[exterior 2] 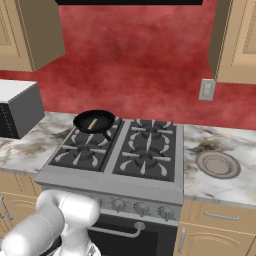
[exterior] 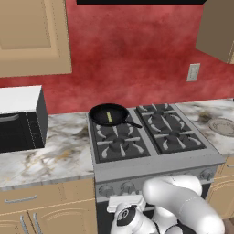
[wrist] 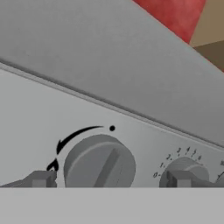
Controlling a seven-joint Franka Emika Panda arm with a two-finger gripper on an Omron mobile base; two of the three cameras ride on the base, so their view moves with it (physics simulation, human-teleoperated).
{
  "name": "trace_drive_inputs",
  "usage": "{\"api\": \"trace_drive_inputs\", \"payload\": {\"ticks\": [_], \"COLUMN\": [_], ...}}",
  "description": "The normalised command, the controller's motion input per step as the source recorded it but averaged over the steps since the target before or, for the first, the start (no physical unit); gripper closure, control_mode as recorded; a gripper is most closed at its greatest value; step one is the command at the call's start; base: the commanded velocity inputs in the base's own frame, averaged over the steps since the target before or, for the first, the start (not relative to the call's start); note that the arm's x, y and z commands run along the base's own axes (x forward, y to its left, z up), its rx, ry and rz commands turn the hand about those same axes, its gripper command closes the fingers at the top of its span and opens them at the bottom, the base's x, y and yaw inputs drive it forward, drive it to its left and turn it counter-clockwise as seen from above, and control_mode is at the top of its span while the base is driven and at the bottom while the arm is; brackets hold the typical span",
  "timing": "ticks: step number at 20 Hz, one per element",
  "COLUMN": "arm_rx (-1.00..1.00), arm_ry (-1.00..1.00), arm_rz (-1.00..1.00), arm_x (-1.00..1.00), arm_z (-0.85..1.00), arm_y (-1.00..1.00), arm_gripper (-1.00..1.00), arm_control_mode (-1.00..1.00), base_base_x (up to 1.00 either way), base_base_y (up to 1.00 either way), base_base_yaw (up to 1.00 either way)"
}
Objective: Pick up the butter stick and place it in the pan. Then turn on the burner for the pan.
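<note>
Left base view: the pan (exterior: 109, 114) sits on the stove's (exterior: 151, 157) rear-left burner, the butter stick (exterior: 109, 117) already lying inside it.
Hand view: the hand (wrist: 111, 179), fingers spread and empty, brackets a stiff knob (wrist: 99, 162), probably best pinched across its raised ridge.

You face a mottled red wall (exterior: 137, 50) with a white outlet (exterior 2: 206, 89), tan upper cabinets (exterior: 32, 36) at both sides, a marble counter (exterior: 50, 155) over tan drawers (exterior 2: 215, 230), and a microwave (exterior: 20, 119) at left.
</note>
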Motion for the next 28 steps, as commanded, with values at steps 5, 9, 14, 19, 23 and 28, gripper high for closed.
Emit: {"api": "trace_drive_inputs", "payload": {"ticks": [5, 9, 14, 19, 23, 28], "arm_rx": [0.02, 0.01, 0.02, 0.00, 0.00, 0.00], "arm_ry": [0.00, 0.00, -0.01, -0.04, -0.07, -0.12], "arm_rz": [0.00, 0.00, 0.00, 0.00, 0.00, 0.00], "arm_x": [0.22, 0.28, 0.31, 0.22, 0.08, 0.00], "arm_z": [0.00, 0.00, 0.00, 0.00, 0.00, 0.01], "arm_y": [-0.45, -0.36, -0.30, -0.21, -0.14, -0.17], "arm_gripper": [-1.00, -1.00, -1.00, -1.00, -1.00, -1.00], "arm_control_mode": [-1.00, -1.00, -1.00, -1.00, -1.00, -1.00], "base_base_x": [0.00, 0.00, 0.00, 0.00, 0.00, 0.00], "base_base_y": [0.00, 0.00, 0.00, 0.00, 0.00, 0.00], "base_base_yaw": [0.00, 0.00, 0.00, 0.00, 0.00, 0.00]}}
